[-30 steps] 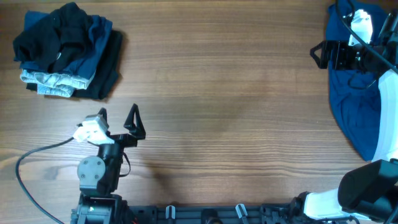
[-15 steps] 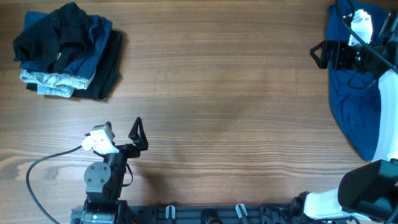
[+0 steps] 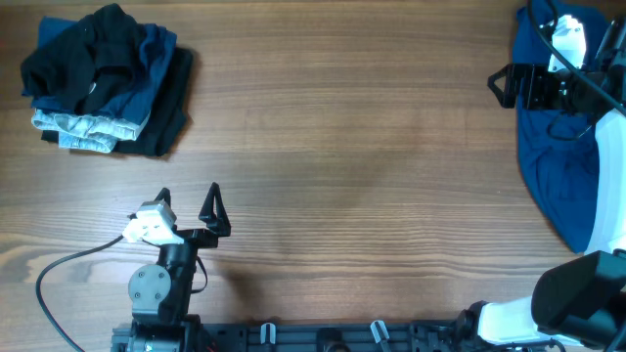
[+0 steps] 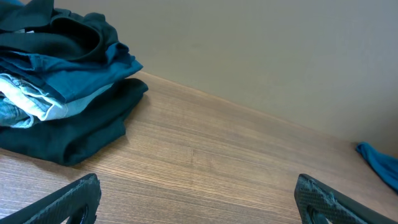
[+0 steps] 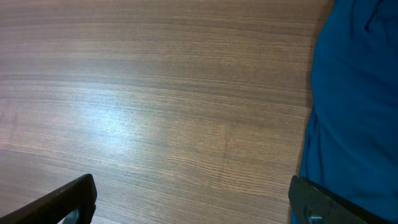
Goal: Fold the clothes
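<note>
A stack of folded clothes (image 3: 103, 83) sits at the table's far left corner: a black garment on top, blue and pale denim layers under it, and a dark piece at the bottom. The left wrist view shows the same stack (image 4: 62, 81). A royal-blue garment (image 3: 558, 166) lies spread along the right edge, and it fills the right side of the right wrist view (image 5: 357, 106). My left gripper (image 3: 188, 200) stands open over bare wood near the front left, well short of the stack. My right gripper (image 3: 497, 85) is open at the blue garment's left edge, holding nothing.
The wooden table (image 3: 362, 147) stretches between the two sets of clothes. A black cable (image 3: 68, 262) loops from the left arm near the front edge. The right arm's base (image 3: 572, 298) sits at the front right corner. A corner of the blue garment (image 4: 379, 163) shows far right in the left wrist view.
The left arm has drawn back a little toward the front edge and shifted slightly sideways, still open. The right arm and the clothes have not moved.
</note>
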Controlling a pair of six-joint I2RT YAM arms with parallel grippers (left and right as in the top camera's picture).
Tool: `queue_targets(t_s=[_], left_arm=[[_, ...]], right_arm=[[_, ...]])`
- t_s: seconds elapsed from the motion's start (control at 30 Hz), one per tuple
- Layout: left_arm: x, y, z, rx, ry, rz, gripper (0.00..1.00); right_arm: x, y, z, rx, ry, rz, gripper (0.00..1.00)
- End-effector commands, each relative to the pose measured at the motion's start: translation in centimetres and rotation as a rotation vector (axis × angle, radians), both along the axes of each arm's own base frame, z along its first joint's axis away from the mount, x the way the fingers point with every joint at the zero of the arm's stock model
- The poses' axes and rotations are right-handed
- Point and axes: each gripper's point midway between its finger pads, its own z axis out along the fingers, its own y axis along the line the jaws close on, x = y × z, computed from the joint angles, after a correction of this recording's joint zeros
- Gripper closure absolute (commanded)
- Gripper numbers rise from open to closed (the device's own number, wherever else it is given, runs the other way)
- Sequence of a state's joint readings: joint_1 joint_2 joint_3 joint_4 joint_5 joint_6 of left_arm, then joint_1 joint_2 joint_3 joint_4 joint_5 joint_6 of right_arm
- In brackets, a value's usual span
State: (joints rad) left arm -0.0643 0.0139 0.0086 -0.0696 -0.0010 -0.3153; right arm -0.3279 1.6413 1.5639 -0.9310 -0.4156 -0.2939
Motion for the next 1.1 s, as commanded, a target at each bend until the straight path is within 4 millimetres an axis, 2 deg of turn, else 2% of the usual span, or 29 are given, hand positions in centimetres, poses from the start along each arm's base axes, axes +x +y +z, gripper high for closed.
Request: queue_targets(t_s=[0.0, 0.57, 0.63, 0.73, 0.8, 0.83, 0.87, 0.93, 1.03, 1.07], left_arm=[[0.0, -0.1, -0.1, 0.019, -0.001, -0.008, 0.00], [0.0, -0.1, -0.1, 0.019, -0.001, -0.008, 0.00], [0.0, -0.1, -0.1, 0.019, -0.001, -0.007, 0.00], [0.0, -0.1, -0.1, 0.019, -0.001, -0.008, 0.00], [0.0, -0.1, -0.1, 0.019, -0.001, -0.007, 0.00], [0.0, -0.1, -0.1, 0.019, -0.001, -0.008, 0.00], [0.0, -0.1, -0.1, 0.019, -0.001, -0.008, 0.00], [0.0, -0.1, -0.1, 0.019, -0.001, -0.008, 0.00], [0.0, -0.1, -0.1, 0.019, -0.001, -0.007, 0.00], [0.0, -0.1, -0.1, 0.019, -0.001, -0.008, 0.00]], right_arm=[[0.2, 0.4, -0.5, 0.009, 0.006, 0.028, 0.00], [0.1, 0.5, -0.2, 0.007, -0.001, 0.030, 0.00], [-0.5, 0.7, 1.9, -0.011, -0.052, 0.030, 0.00], [-2.6, 1.4, 7.3, -0.059, -0.189, 0.031, 0.00], [-4.4, 2.0, 10.6, -0.091, -0.279, 0.032, 0.00], [-6.2, 2.6, 13.2, -0.116, -0.352, 0.031, 0.00], [-7.2, 3.0, 14.3, -0.129, -0.387, 0.031, 0.00], [-9.7, 3.8, 16.0, -0.151, -0.449, 0.032, 0.00], [-12.8, 5.1, 16.3, -0.180, -0.545, 0.047, 0.00], [-13.1, 5.6, 16.3, -0.174, -0.582, 0.068, 0.00]])
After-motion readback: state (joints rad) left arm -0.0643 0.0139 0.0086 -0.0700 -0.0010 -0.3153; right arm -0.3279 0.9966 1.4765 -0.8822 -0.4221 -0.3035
